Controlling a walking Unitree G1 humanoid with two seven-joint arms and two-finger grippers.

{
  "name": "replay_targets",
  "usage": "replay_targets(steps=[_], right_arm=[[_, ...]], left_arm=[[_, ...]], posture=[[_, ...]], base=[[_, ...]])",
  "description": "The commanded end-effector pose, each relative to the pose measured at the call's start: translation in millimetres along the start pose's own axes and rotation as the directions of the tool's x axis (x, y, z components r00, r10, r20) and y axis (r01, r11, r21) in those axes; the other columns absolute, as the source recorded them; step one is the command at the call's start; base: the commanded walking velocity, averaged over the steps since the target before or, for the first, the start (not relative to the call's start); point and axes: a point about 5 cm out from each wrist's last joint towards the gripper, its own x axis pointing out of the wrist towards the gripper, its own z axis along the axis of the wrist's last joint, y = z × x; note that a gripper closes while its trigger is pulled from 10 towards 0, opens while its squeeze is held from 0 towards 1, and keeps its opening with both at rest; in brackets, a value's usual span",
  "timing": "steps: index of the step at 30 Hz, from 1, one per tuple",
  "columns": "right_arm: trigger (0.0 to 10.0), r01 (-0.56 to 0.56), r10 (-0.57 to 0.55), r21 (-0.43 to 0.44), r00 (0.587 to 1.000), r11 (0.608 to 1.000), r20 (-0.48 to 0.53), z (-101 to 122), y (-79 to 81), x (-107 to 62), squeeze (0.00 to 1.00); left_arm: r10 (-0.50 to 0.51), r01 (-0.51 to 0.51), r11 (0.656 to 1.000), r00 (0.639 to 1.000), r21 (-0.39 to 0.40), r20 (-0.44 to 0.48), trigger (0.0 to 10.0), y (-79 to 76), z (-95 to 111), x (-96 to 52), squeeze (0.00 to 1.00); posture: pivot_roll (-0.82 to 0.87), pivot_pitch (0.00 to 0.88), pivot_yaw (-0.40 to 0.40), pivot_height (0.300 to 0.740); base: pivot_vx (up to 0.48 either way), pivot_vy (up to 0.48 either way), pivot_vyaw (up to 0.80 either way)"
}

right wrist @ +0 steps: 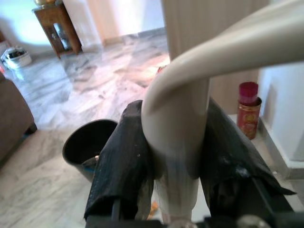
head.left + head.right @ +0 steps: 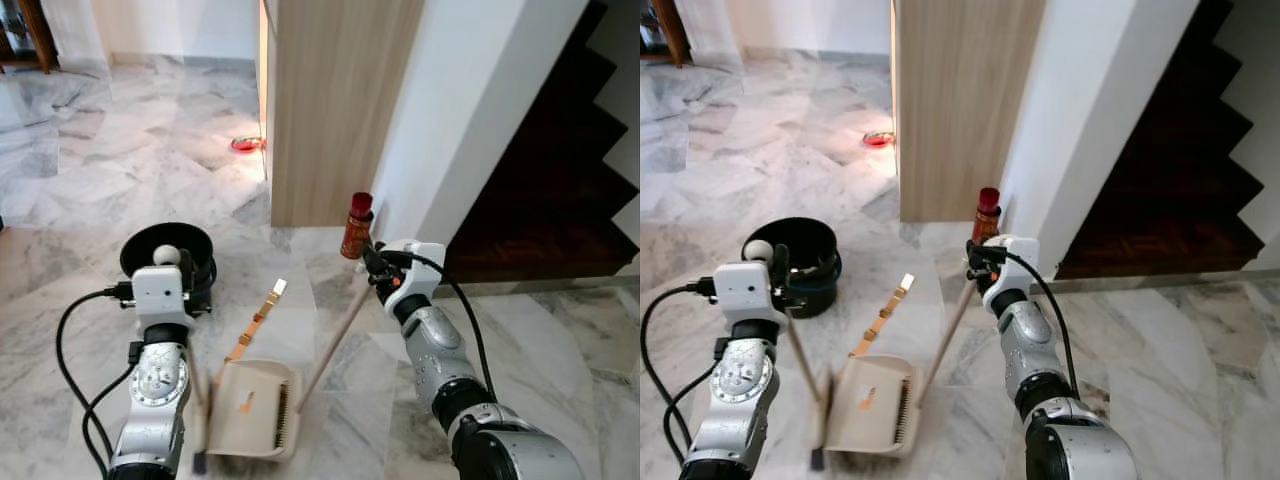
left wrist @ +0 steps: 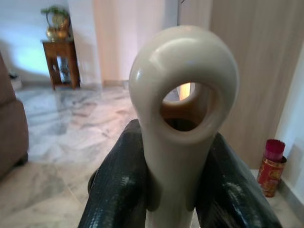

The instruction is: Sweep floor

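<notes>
A beige dustpan (image 2: 252,408) lies on the marble floor (image 2: 120,180) between the arms, its handle clamped in the right gripper (image 1: 173,156), while the left gripper (image 3: 178,190) pinches the looped top of a broom handle (image 3: 183,118). An orange wrapper strip (image 2: 258,322) lies just beyond the pan's edge. A black bucket (image 2: 170,250) stands behind the left arm, its contents indistinct, with open floor beyond and a wooden panel (image 2: 335,100) and red can (image 2: 357,226) ahead.
</notes>
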Motion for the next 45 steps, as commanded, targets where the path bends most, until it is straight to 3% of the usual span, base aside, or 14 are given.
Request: replay_targets(steps=[1, 33, 41, 45], right_arm=[[10.0, -0.03, 0.027, 0.047, 0.998, 0.998, 0.049, 8, 12.0, 7.1, 0.0], [10.0, -0.047, 0.044, 0.057, 0.998, 0.997, 0.048, 7, 18.3, 9.4, 0.0], [10.0, -0.042, 0.037, 0.054, 0.996, 0.998, 0.085, 14, 22.3, 12.5, 0.0], [10.0, -0.039, 0.037, 0.011, 0.992, 0.999, 0.123, 22, 25.5, 15.1, 0.0]], left_arm=[[0.007, -0.007, 1.0, 0.998, -0.001, 0.057, 10.0, 2.2, 11, 4.5, 0.0], [0.019, -0.019, 1.0, 0.998, 0.009, 0.064, 10.0, 6.8, 14, 5.7, 0.0], [0.005, -0.006, 1.0, 0.997, 0.015, 0.079, 10.0, 3.9, 16, 6.5, 0.0], [0.006, -0.007, 1.0, 0.996, 0.011, 0.088, 10.0, 4.3, 17, 4.0, 0.0]], posture=[[0.21, 0.0, -0.099, 0.74], [0.22, 0.0, -0.097, 0.74], [0.22, 0.0, -0.097, 0.74], [0.22, 0.0, -0.101, 0.74]], base=[[0.0, 0.48, 0.0], [0.0, 0.478, 0.0], [0.0, 0.0, 0.0], [0.0, 0.0, 0.0]])
